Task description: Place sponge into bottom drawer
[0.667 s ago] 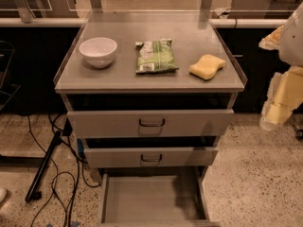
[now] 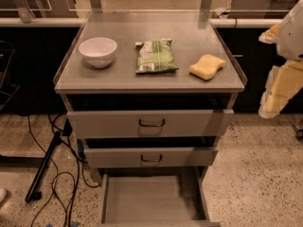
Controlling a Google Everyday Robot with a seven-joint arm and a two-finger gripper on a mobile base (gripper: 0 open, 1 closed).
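- The gripper (image 2: 269, 107) hangs off the right side of the cabinet, beyond the top's right edge and above its level, pointing down towards the floor. It touches nothing.
- Risk, as I judge it: to reach the sponge it must come in over the raised right edge of the cabinet top (image 2: 189, 30) and drop down. A low path could knock that edge or shove the sponge sideways instead of gripping it.
- The gripper is spread wide open. It carries nothing that I can see.
- The sponge (image 2: 207, 66) lies flat near the front right corner of the cabinet top, ungrasped. Being soft foam, it may squash and slip out of a shallow pinch.
- The green packet (image 2: 155, 56) lies mid-top, near the sponge but apart from it. A wide approach from the right could brush it.
- The white bowl (image 2: 98, 51) sits towards the front left corner, well clear.
- The two upper drawers (image 2: 151, 123) stick out slightly. A sponge let go too close to the cabinet could land on their fronts.
- The bottom drawer (image 2: 142, 197) is pulled out furthest and its grey floor is bare. The sponge is not yet in it.
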